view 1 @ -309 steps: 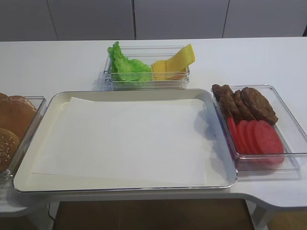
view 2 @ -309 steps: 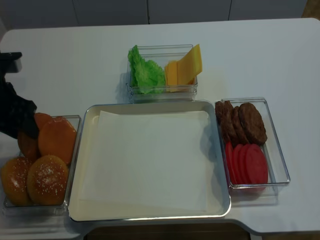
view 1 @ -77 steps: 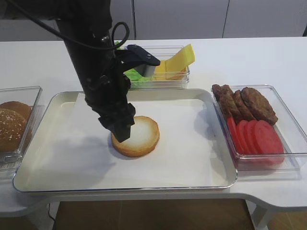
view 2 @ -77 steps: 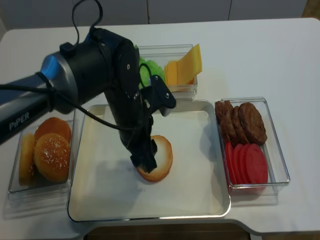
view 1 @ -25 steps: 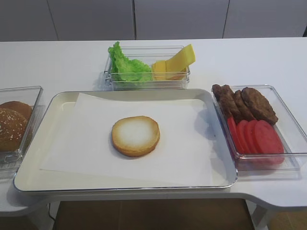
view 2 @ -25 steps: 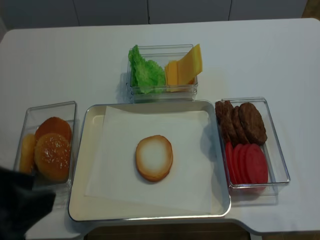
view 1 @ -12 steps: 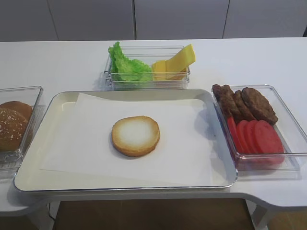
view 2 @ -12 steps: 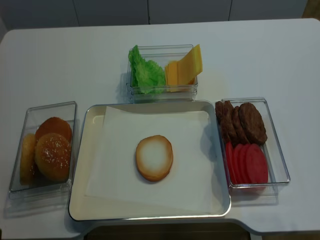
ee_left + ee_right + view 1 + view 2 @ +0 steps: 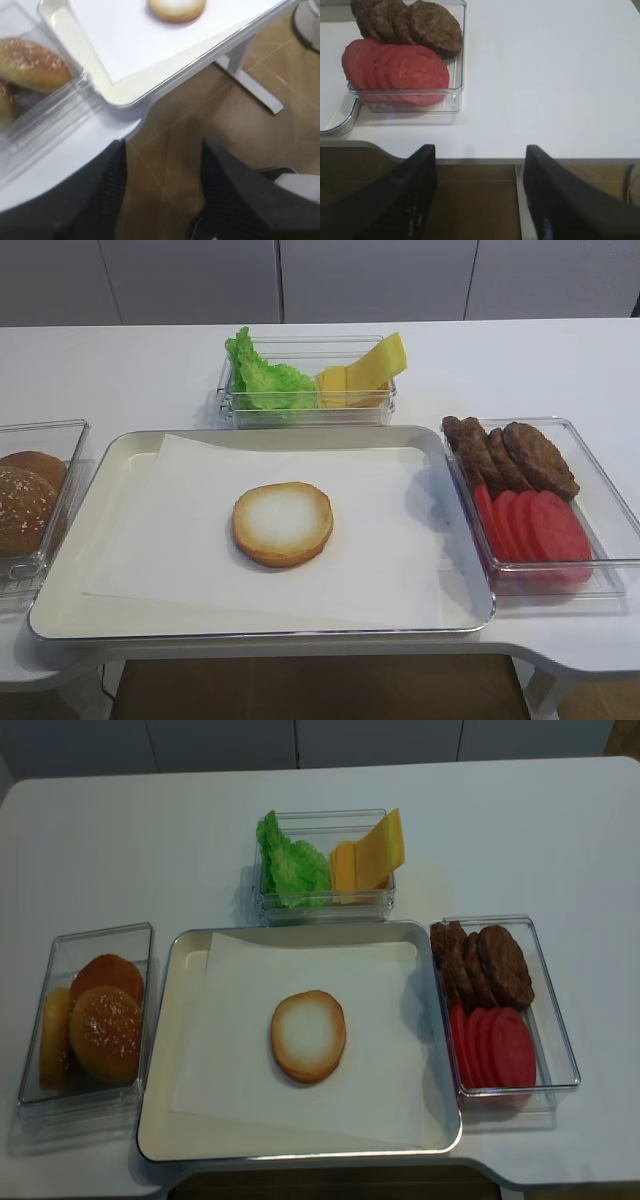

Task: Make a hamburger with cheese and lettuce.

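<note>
White tabletop (image 9: 120,365) carries everything here, and nothing stands over it now: the left arm that was pressed down on the bun three seconds ago has pulled clear of both high views. On the tabletop sits the metal tray (image 9: 462,615), lined with a sheet of white paper (image 9: 180,540). Left of the tray is a clear bin of bun halves (image 9: 103,1032); right of it a clear bin with dark meat patties (image 9: 512,457) at the back and red tomato slices (image 9: 532,526) in front; behind it a smaller clear bin.

The hamburger (image 9: 283,523), so far only a bottom bun half, lies cut face up near the middle of the paper, resting free and in the same spot as one second ago. That suggests the first step is done and the base is ready for toppings.

The lettuce (image 9: 264,383) fills the left part of the rear bin and the cheese (image 9: 368,367) leans in its right part, both untouched.

The left gripper (image 9: 162,165) hangs off the tabletop's front edge, jaws spread wide with nothing between them. The right gripper (image 9: 479,172) waits above the tabletop's near edge by the patty bin, jaws likewise apart and empty. A reach to the rear bin looks the likely next move.
</note>
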You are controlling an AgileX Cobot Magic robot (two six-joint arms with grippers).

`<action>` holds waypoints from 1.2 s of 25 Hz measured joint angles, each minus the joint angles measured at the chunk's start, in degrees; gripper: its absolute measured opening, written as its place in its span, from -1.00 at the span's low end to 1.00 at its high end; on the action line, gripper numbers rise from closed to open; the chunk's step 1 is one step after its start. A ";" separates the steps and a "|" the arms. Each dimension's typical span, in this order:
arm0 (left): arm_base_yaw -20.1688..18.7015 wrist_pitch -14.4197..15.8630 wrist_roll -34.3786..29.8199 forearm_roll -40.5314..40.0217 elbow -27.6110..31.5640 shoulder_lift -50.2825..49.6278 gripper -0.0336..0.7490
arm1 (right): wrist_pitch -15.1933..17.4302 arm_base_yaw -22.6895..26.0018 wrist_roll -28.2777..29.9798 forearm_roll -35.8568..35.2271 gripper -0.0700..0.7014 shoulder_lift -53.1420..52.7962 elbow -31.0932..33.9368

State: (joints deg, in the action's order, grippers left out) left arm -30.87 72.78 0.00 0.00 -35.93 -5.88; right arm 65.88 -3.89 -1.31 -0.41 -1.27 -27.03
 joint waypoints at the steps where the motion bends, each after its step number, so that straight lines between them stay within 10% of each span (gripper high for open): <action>1: 0.00 0.14 -1.22 0.97 0.00 1.34 0.01 | 0.00 0.00 0.00 0.00 0.32 0.00 0.00; 30: 0.02 -4.23 -1.60 1.08 7.90 6.90 0.01 | 0.00 0.00 0.00 0.00 0.32 0.00 0.00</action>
State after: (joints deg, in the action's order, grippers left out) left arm -30.85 68.55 -1.60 1.08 -28.03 1.01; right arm 65.88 -3.89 -1.31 -0.41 -1.27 -27.03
